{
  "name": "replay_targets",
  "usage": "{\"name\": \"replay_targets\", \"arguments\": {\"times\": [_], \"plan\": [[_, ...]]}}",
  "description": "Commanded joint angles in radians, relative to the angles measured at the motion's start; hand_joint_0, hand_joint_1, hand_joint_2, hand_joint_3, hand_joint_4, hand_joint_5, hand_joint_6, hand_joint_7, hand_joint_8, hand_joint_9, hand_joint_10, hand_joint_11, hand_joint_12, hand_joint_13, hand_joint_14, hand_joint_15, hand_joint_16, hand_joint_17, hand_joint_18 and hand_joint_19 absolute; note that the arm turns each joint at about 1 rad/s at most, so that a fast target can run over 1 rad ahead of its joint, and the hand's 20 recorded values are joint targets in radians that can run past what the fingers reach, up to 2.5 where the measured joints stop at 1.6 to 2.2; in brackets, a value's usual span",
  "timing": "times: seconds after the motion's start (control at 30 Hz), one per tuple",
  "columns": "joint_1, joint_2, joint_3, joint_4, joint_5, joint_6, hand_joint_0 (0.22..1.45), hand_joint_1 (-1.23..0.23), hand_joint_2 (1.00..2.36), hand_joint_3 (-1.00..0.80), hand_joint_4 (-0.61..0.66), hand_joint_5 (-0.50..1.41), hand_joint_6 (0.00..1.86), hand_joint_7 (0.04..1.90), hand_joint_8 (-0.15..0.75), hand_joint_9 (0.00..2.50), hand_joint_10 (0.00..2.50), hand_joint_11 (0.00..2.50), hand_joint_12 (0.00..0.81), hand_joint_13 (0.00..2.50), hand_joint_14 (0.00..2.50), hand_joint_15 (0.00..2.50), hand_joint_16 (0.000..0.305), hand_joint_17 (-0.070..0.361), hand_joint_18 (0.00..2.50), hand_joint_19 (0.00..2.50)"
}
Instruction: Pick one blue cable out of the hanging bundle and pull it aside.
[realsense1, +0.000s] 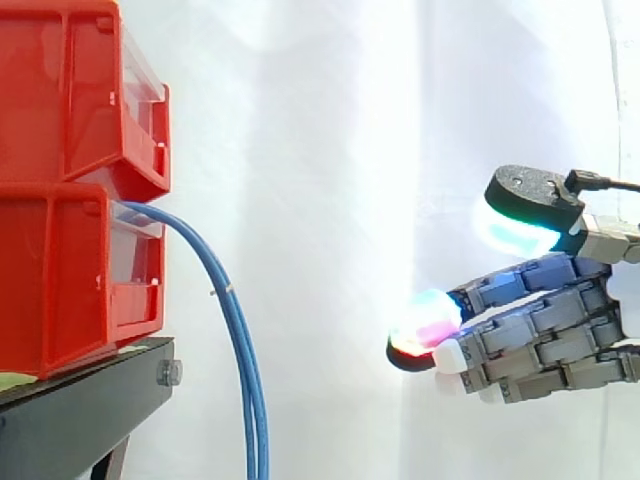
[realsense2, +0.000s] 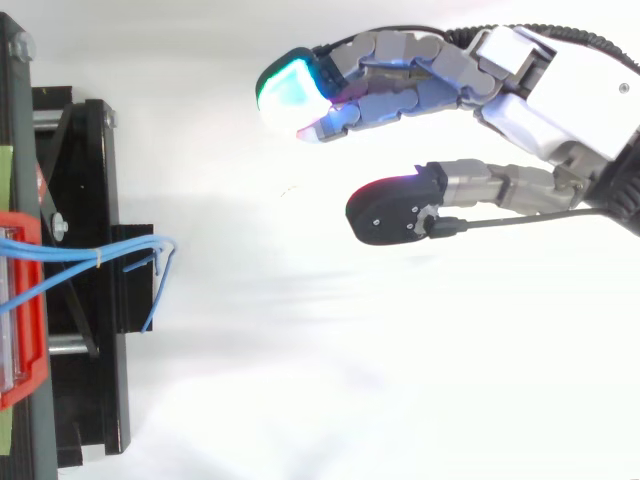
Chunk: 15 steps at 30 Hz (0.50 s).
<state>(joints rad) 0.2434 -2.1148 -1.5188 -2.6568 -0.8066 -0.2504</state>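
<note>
Blue cable bundle (realsense1: 243, 350): several thin strands leaving the lower of two stacked red bins (realsense1: 70, 180) at the left of the side view. They arch over the bin's lip and hang straight down past the black stand (realsense1: 80, 400) to the bottom edge. In the top view the bundle (realsense2: 100, 260) sits at centre left, gathered at one spot and fanning slightly beyond it.

Hand (realsense1: 545, 330): at the right of both views, well apart from the bundle. Its fingers are extended and nearly straight, the thumb is spread wide above them, and nothing is held. The glowing fingertips (realsense1: 425, 320) point toward frame left.

Step in hand, as judged: the approach, with no strand selected yet.

Handling notes:
- The gap between thumb and fingers should be kept wide while travelling toward frame left.
- The free-hanging run below the bin lip is the better target, since the strands are not pressed against anything there.
- The outermost strand is the likeliest to come away alone, so one fingertip should slip behind it first.
- The thumb should close only once a single strand lies in the gap.
- The pull aside should be gentle, as the upper ends run into the bin.
</note>
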Motion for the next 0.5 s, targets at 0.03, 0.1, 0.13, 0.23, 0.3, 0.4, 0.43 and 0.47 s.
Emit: {"name": "replay_targets", "arguments": {"times": [0.03,0.1,0.13,0.23,0.3,0.4,0.43,0.47], "plan": [[0.001,-0.004,0.009,0.012,0.004,-0.029,0.51,-0.59,1.0,-0.46,0.2,-0.16,0.5,0.7,0.209,0.78,0.01,0.19,0.203,0.49,0.01,0.21,0.022,0.048,0.13,0.35],[0.002,-0.016,0.012,0.017,0.014,-0.049,0.51,-0.59,1.0,-0.46,0.21,-0.16,0.5,0.7,0.21,0.79,0.01,0.2,0.203,0.5,0.01,0.21,0.021,0.048,0.13,0.35],[0.002,-0.021,0.02,0.017,0.021,-0.05,0.51,-0.59,1.0,-0.46,0.21,-0.16,0.5,0.7,0.208,0.8,0.01,0.19,0.203,0.5,0.01,0.21,0.021,0.048,0.13,0.34],[-0.001,-0.057,0.049,0.017,0.035,-0.035,0.51,-0.59,1.0,-0.47,0.21,-0.16,0.5,0.7,0.21,0.8,0.01,0.21,0.203,0.5,0.01,0.21,0.021,0.048,0.13,0.34],[-0.004,-0.083,0.062,0.021,0.033,-0.02,0.51,-0.59,1.0,-0.46,0.21,-0.16,0.5,0.7,0.21,0.8,0.01,0.21,0.204,0.5,0.01,0.21,0.021,0.048,0.13,0.34],[0.001,-0.137,0.108,0.046,0.029,0.019,0.51,-0.59,1.0,-0.47,0.21,-0.16,0.5,0.7,0.207,0.8,0.01,0.21,0.205,0.5,0.01,0.21,0.021,0.048,0.12,0.34],[-0.001,-0.152,0.118,0.063,0.026,0.011,0.51,-0.59,1.0,-0.47,0.21,-0.16,0.5,0.7,0.21,0.8,0.01,0.21,0.204,0.49,0.01,0.22,0.021,0.048,0.12,0.34],[-0.001,-0.16,0.124,0.072,0.026,0.008,0.51,-0.59,1.0,-0.47,0.21,-0.16,0.5,0.7,0.212,0.81,0.01,0.21,0.204,0.49,0.01,0.22,0.021,0.048,0.12,0.34]]}}
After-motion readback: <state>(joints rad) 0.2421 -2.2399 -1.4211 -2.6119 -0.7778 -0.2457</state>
